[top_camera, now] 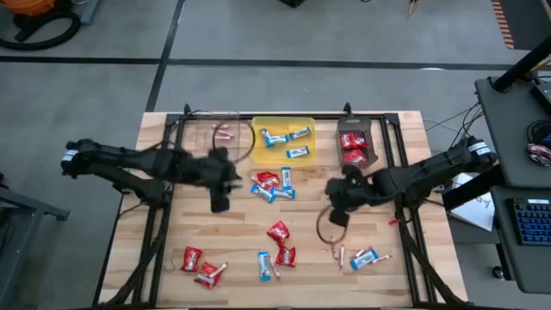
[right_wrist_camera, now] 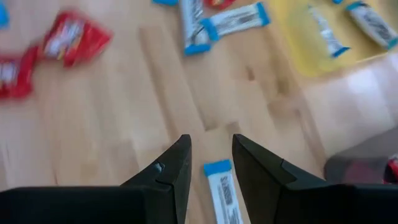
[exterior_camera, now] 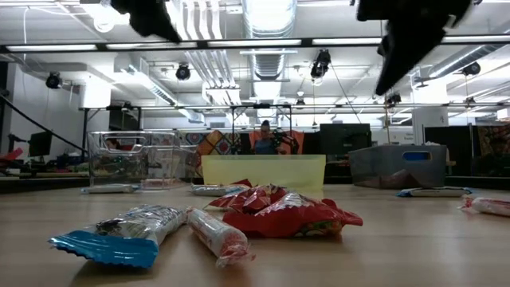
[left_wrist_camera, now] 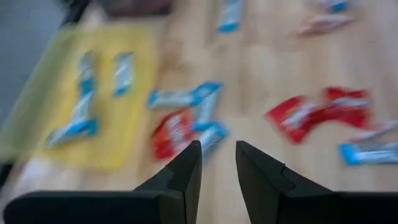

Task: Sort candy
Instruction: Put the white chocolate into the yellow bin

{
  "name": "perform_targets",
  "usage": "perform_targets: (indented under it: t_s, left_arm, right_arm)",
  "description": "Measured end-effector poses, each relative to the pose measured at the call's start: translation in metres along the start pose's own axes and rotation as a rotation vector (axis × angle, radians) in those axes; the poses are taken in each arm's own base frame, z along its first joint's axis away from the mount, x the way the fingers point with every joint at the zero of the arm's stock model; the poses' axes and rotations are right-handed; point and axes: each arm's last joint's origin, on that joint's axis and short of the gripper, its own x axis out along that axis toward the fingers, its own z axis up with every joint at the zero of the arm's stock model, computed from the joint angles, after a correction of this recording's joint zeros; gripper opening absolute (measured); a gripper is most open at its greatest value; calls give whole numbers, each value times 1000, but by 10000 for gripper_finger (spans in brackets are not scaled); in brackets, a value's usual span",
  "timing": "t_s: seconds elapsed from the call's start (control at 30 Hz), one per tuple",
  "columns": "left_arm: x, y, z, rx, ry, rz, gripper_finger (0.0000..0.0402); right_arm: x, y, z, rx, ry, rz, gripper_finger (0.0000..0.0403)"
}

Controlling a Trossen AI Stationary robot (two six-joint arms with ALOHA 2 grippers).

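Note:
Candy lies scattered on the wooden table: a heap of blue-and-white bars and red packets [top_camera: 271, 185] at the middle, red packets [top_camera: 280, 232] nearer, more [top_camera: 200, 267] at the near left. Far side: pinkish sticks in the clear tray [top_camera: 225, 136], bars in the yellow tray [top_camera: 284, 140], red packets in the dark tray [top_camera: 357, 145]. My left gripper [top_camera: 231, 179] hovers nearly shut, left of the heap, nothing between its fingers [left_wrist_camera: 186, 174]. My right gripper [top_camera: 337, 205] hovers open, right of the heap. A blue-and-white bar [right_wrist_camera: 222, 190] on the table shows through its gap.
Black frame rails [top_camera: 405, 164] run along the table's sides and far edge. A cable loop [top_camera: 327, 226] hangs under my right arm. A pinkish stick and a bar [top_camera: 362, 257] lie at the near right. A person [exterior_camera: 264, 137] stands in the room beyond.

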Motion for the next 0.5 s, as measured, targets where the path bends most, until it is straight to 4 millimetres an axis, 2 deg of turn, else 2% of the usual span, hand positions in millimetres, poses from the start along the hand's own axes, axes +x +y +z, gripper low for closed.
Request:
perform_targets:
  t_s: [0.23, 0.33, 0.5]
  left_arm:
    - [2, -57, 8, 110, -220, -189, 84]
    - [5, -72, 7, 126, -286, -236, 84]
    - [17, -83, 4, 124, -288, -225, 84]
  right_arm:
    - [9, 16, -40, -180, 41, 26, 111]
    - [18, 15, -55, -156, 30, 8, 111]
    - [31, 7, -74, -51, 34, -19, 112]
